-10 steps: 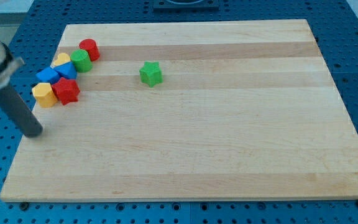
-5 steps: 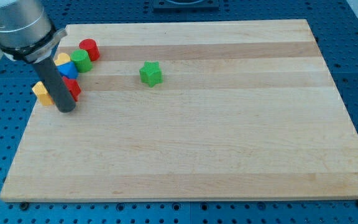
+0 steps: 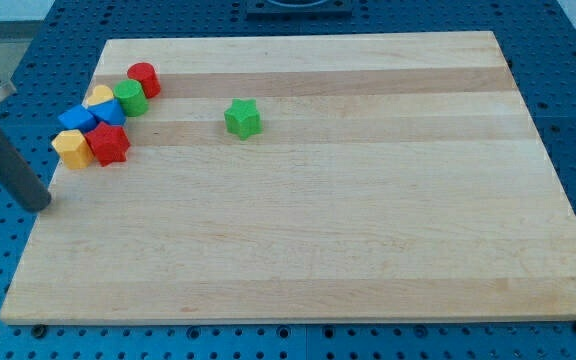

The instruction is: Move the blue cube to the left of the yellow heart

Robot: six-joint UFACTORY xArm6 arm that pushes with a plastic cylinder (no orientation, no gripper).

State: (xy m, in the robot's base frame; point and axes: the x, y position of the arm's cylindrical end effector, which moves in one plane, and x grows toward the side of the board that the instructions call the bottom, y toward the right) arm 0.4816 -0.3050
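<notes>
My tip point(image 3: 39, 205) is at the board's left edge, below and left of a tight cluster of blocks and apart from all of them. In the cluster, the yellow heart point(image 3: 99, 97) sits at the upper left. One blue block point(image 3: 110, 112), triangular, touches its lower right. A second blue block point(image 3: 76, 120) lies just below and left of the heart. A yellow block point(image 3: 70, 149) and a red block point(image 3: 108, 144) form the cluster's bottom row. A green cylinder point(image 3: 130, 97) and a red cylinder point(image 3: 144, 78) stand to the heart's right.
A green star point(image 3: 242, 117) stands alone right of the cluster. The wooden board point(image 3: 368, 230) lies on a blue perforated table. The cluster is close to the board's upper left edge.
My tip went from the left edge to beside the red and yellow blocks, then back left to the edge. The blocks have hardly shifted.
</notes>
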